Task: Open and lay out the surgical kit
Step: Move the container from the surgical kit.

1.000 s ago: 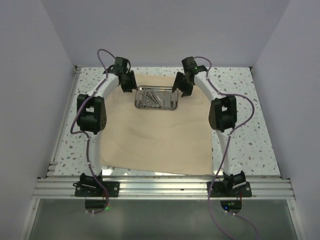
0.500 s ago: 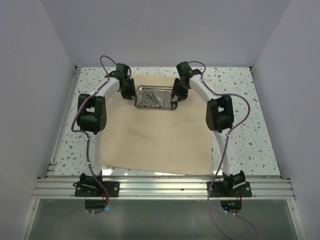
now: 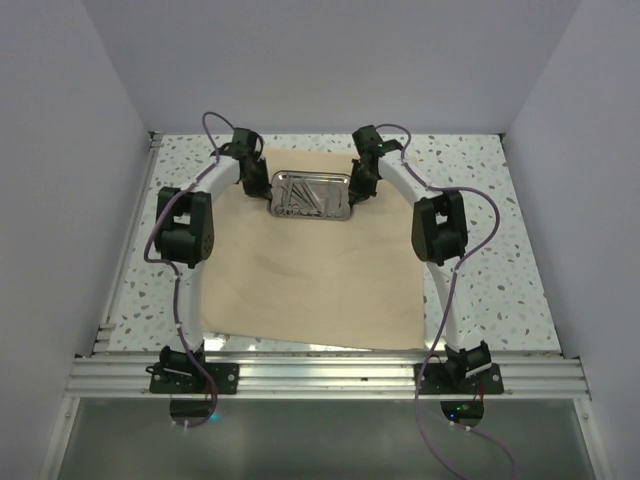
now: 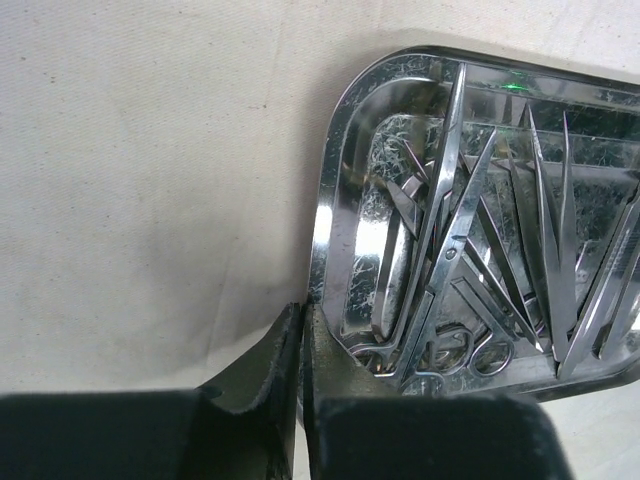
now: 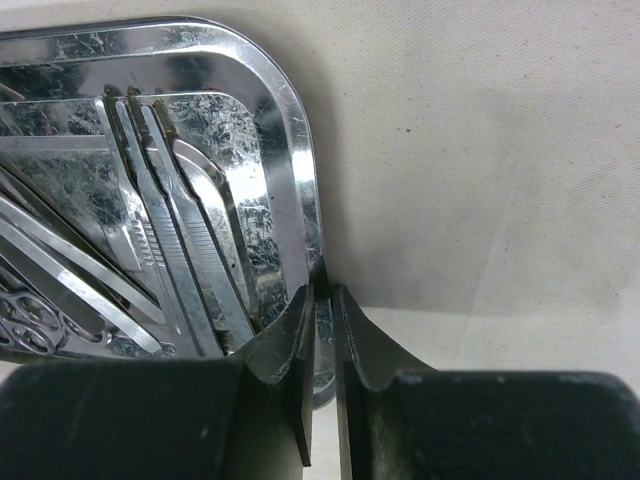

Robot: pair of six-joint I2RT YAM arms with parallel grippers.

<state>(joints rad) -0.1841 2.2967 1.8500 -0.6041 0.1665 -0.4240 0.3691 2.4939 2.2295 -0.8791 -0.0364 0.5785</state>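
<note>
The beige cloth wrap (image 3: 310,280) lies spread flat on the table. At its far end is the shiny steel tray (image 3: 312,176), holding several thin silvery instruments (image 3: 305,198). My left gripper (image 3: 266,190) is shut at the tray's left rim (image 4: 328,200); its fingertips (image 4: 303,308) are beside the edge near a corner. My right gripper (image 3: 352,193) is shut on the right rim (image 5: 292,130), the edge caught between its fingers (image 5: 322,292). Scissors-like handles (image 4: 455,352) and flat blades (image 5: 170,230) lie fanned in the tray. The cloth (image 4: 150,180) shows under the tray in the left wrist view, and the cloth (image 5: 480,150) also in the right.
Speckled tabletop (image 3: 500,260) borders the cloth on both sides. Grey walls close in the left, right and back. A metal rail (image 3: 320,375) carries both arm bases at the near edge.
Both grippers moved in to the tray's short ends and closed at its rims. The tray still lies flat on the cloth.
</note>
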